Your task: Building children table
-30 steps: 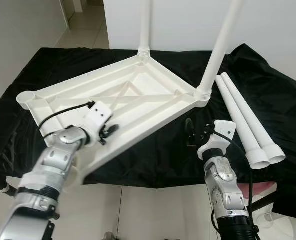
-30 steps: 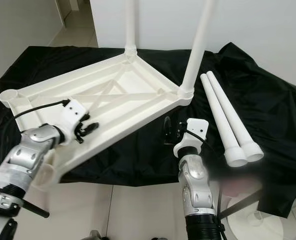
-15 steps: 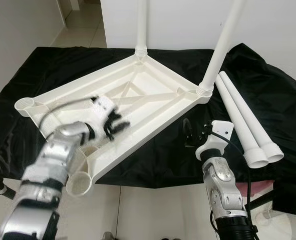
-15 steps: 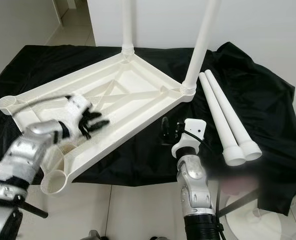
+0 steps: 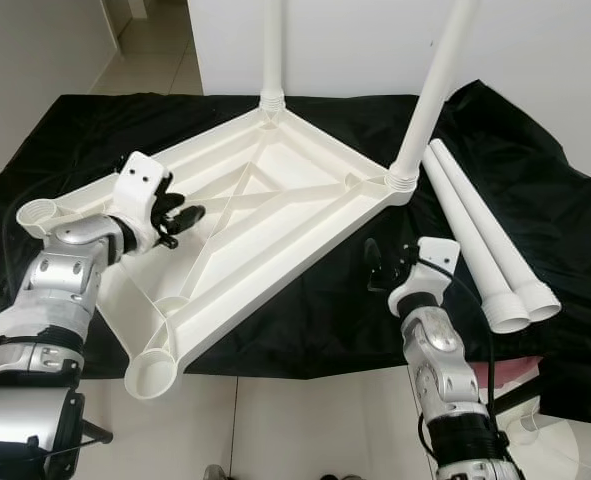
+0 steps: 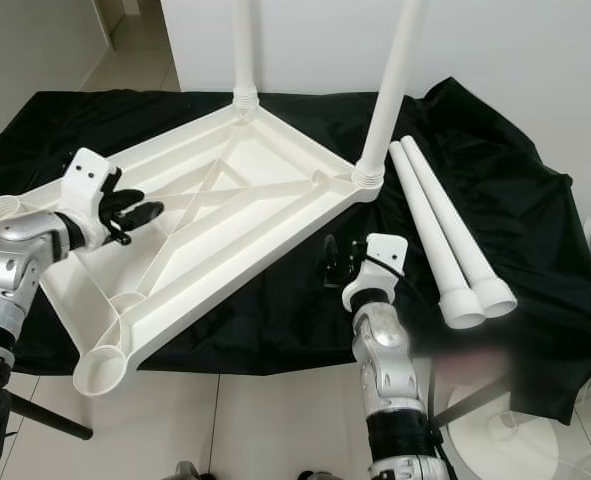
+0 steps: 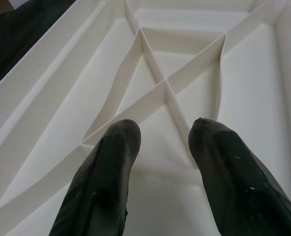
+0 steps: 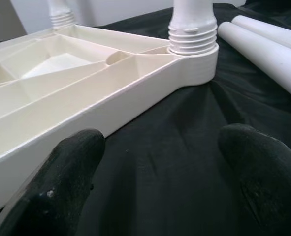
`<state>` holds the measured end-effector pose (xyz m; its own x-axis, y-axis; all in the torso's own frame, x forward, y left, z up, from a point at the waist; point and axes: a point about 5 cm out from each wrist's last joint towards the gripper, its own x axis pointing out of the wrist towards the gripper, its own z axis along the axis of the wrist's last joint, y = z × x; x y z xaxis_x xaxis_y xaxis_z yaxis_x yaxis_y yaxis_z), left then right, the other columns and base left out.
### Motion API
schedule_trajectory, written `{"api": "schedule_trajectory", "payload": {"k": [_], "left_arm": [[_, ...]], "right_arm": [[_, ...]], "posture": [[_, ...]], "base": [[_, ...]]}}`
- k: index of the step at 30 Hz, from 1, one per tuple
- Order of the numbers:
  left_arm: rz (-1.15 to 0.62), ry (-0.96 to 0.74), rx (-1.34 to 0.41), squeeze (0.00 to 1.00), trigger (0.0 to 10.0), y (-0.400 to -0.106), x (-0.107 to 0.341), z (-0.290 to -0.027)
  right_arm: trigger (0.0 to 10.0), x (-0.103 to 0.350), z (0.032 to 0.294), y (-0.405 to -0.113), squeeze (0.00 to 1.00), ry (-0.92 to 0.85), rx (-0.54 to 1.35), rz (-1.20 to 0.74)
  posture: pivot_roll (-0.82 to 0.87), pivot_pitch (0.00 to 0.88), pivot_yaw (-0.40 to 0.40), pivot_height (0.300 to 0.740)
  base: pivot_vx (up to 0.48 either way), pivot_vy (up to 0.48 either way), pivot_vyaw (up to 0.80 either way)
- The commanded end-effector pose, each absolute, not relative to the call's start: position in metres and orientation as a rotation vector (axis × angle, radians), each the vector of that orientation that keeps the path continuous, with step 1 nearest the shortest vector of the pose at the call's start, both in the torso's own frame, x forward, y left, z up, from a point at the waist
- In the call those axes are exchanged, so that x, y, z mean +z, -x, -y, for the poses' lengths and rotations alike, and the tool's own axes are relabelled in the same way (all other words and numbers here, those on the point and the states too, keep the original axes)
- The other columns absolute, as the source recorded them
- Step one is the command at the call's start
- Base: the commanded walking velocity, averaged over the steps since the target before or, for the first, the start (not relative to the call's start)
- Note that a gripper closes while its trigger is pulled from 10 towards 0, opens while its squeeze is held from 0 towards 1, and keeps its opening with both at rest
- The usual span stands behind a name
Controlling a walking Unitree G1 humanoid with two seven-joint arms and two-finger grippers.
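Note:
The white plastic table top (image 5: 265, 215) lies upside down on a black cloth. Two white legs stand screwed into its far corners, one at the back (image 5: 272, 50) and one at the right (image 5: 435, 90). Its left corner socket (image 5: 37, 212) and near corner socket (image 5: 153, 375) are empty. Two loose legs (image 5: 475, 235) lie side by side on the cloth at the right. My left gripper (image 5: 182, 214) hovers open over the ribbed underside (image 7: 155, 93) near the left corner. My right gripper (image 5: 383, 268) is open, low over the cloth, just in front of the top's right rim (image 8: 111, 103).
The black cloth (image 5: 535, 190) covers a table that ends at a front edge (image 5: 305, 365); the near socket overhangs it. Beyond are a tiled floor (image 5: 305, 420) and a white wall (image 5: 355, 40) behind. A white stand base (image 5: 565, 455) sits low right.
My left gripper has swung away from the top's front rim, leftward, to above the underside near the left corner, uncovering the near socket. The right arm has stayed put.

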<state>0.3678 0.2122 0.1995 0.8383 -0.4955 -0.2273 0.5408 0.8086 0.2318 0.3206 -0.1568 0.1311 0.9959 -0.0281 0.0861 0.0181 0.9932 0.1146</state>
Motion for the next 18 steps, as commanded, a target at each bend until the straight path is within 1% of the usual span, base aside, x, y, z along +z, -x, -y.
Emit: {"api": "schedule_trajectory", "payload": {"k": [1, 2, 3, 6, 8, 11, 12, 16, 18], "left_arm": [[-0.18, -0.399, -0.498, 0.0, 10.0, -0.368, 0.197, -0.225], [-0.18, -0.399, -0.498, 0.0, 10.0, -0.368, 0.197, -0.225], [-0.186, -0.446, -0.489, 0.0, 10.0, -0.367, 0.197, -0.229], [-0.248, -0.513, -0.49, 0.0, 10.0, -0.362, 0.193, -0.244], [-0.266, -0.533, -0.5, 0.0, 10.0, -0.361, 0.191, -0.246], [-0.297, -0.547, -0.522, 0.0, 10.0, -0.358, 0.186, -0.247], [-0.323, -0.579, -0.548, 0.0, 10.0, -0.355, 0.178, -0.246], [-0.375, -0.618, -0.565, 0.0, 10.0, -0.351, 0.165, -0.246], [-0.385, -0.621, -0.593, 0.0, 10.0, -0.349, 0.16, -0.242]], "right_arm": [[10.0, 0.126, 0.16, -0.325, 0.0, -0.121, -0.044, 0.06], [10.0, 0.126, 0.16, -0.325, 0.0, -0.121, -0.044, 0.06], [10.0, 0.125, 0.16, -0.327, 0.0, -0.126, -0.042, 0.055], [10.0, 0.123, 0.161, -0.335, 0.0, -0.113, -0.043, 0.031], [10.0, 0.122, 0.162, -0.338, 0.0, -0.108, -0.045, 0.021], [10.0, 0.122, 0.162, -0.342, 0.0, -0.11, -0.044, 0.011], [10.0, 0.122, 0.161, -0.348, 0.0, -0.11, -0.034, 0.003], [10.0, 0.123, 0.159, -0.354, 0.0, -0.109, -0.022, -0.006], [10.0, 0.126, 0.158, -0.359, 0.0, -0.1, -0.016, -0.005]], "posture": [[-0.01, 0.094, 0.013, 0.74], [-0.01, 0.094, 0.013, 0.74], [-0.01, 0.094, 0.013, 0.74], [0.0, 0.104, 0.005, 0.74], [0.0, 0.105, 0.004, 0.74], [0.0, 0.107, 0.002, 0.74], [0.01, 0.111, -0.003, 0.74], [0.01, 0.117, -0.005, 0.74], [0.01, 0.12, -0.008, 0.74]], "base": [[0.0, 0.0, 0.0], [0.0, 0.0, 0.0], [0.0, 0.0, 0.0], [0.0, 0.0, 0.0], [0.0, 0.0, 0.0], [0.0, 0.0, 0.0], [0.0, 0.0, 0.0], [0.0, 0.0, 0.0], [0.0, 0.0, 0.0]]}}
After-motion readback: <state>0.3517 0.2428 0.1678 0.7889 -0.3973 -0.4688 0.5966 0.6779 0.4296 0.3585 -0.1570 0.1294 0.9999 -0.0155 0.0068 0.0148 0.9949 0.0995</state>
